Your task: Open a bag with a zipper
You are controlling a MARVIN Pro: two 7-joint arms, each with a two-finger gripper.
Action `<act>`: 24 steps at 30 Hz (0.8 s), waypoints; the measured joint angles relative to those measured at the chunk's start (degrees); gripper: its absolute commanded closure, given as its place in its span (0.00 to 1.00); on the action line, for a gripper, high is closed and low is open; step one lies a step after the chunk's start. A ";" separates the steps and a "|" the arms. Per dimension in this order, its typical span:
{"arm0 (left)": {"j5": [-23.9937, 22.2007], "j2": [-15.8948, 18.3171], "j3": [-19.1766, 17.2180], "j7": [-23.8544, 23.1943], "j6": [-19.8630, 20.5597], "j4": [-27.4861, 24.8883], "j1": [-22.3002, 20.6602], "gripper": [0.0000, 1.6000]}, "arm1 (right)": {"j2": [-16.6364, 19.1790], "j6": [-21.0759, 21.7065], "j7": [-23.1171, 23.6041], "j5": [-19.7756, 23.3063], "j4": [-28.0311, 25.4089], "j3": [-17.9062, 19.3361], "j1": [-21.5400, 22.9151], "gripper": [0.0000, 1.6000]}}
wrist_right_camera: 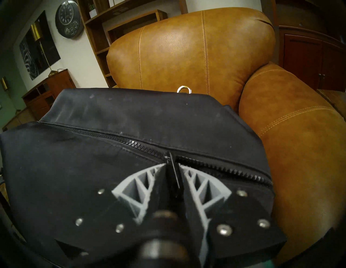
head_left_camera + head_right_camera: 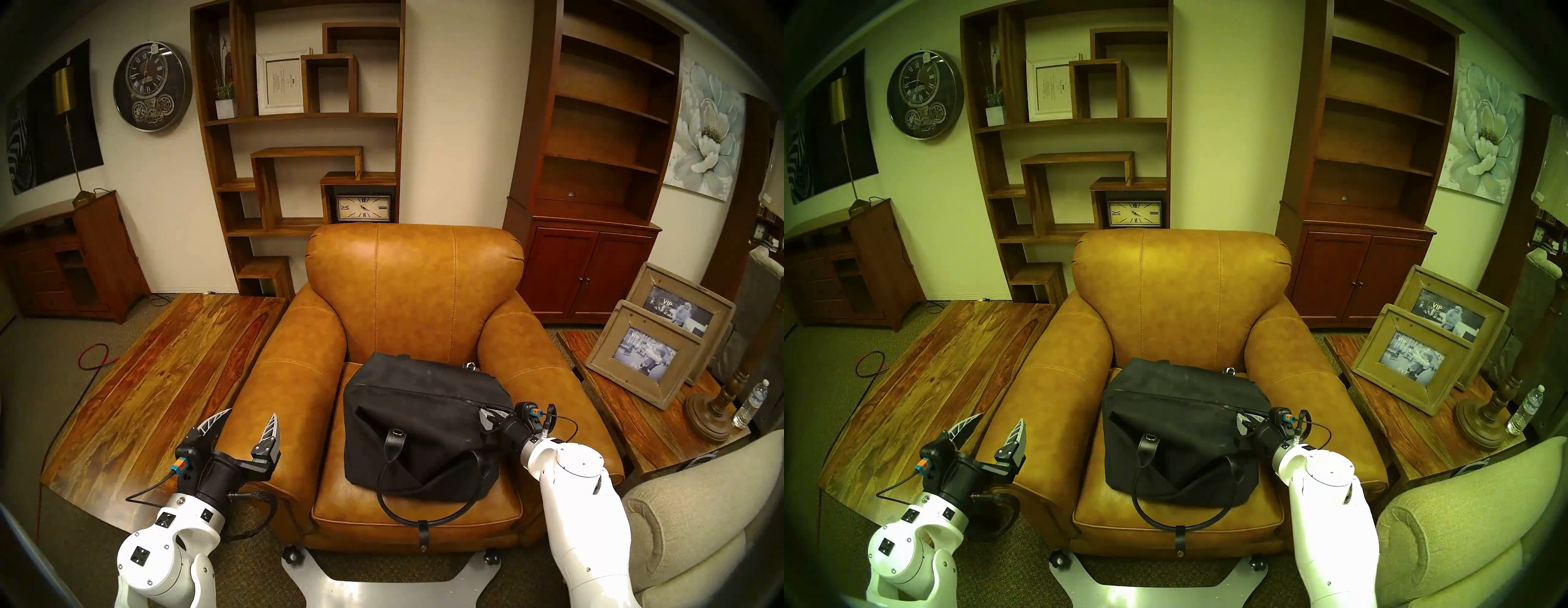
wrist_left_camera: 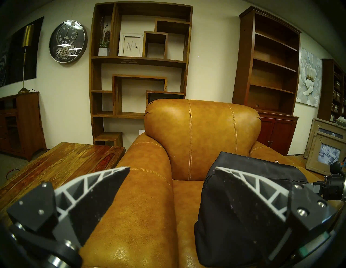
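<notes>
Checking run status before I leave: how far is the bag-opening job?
Done: right gripper has its fingers pinched on the small dark pull tab of the long dark zipper atop the soft black canvas bag. A short stretch beside the tab looks parted. Left: most teeth are meshed. Left gripper is open, off the bag.

Bag (image 2: 418, 429) on armchair (image 2: 413, 288) seat, zipper (image 1: 93, 133) running across its top, handles (image 2: 428, 496) draped over the seat's front edge. Right pincer (image 1: 173, 171) at bag's right end, fingers either side of the pull tab (image 1: 173, 173). Left pincer (image 2: 247, 420) before the left armrest. Frames (image 2: 653, 339) on counter (image 2: 662, 429) at right.
</notes>
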 measured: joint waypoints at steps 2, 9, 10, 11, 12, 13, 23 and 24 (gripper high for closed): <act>0.00 0.00 0.00 0.00 0.00 0.00 0.00 0.00 | 0.23 0.39 0.26 -0.18 -0.61 0.01 -0.33 0.99; 0.01 -0.02 0.00 -0.01 0.00 0.00 -0.01 0.00 | 0.49 0.20 0.87 -0.32 -2.70 0.22 -1.46 1.00; 0.01 -0.02 0.00 -0.02 0.00 0.00 -0.01 0.00 | 0.46 0.20 0.89 -0.40 -3.03 0.05 -1.54 1.00; 0.01 -0.02 0.00 -0.02 0.00 0.00 -0.01 0.00 | 0.40 0.20 0.91 -0.48 -3.28 -0.11 -1.58 1.00; 0.01 -0.02 0.00 -0.02 0.00 0.00 -0.01 0.00 | 0.29 0.26 0.92 -0.66 -3.75 -0.44 -1.64 1.00; 0.01 -0.02 0.00 -0.02 0.00 0.00 -0.01 0.00 | 0.13 0.40 0.92 -0.90 -4.32 -0.83 -1.65 1.00; 0.02 -0.04 -0.01 -0.03 0.00 0.00 -0.01 0.00 | -0.43 2.78 0.82 -2.33 -7.01 -2.01 -1.61 1.00; 0.02 -0.04 -0.01 -0.03 0.00 0.00 -0.01 0.00 | -0.47 3.21 0.82 -2.60 -7.47 -2.21 -1.63 1.00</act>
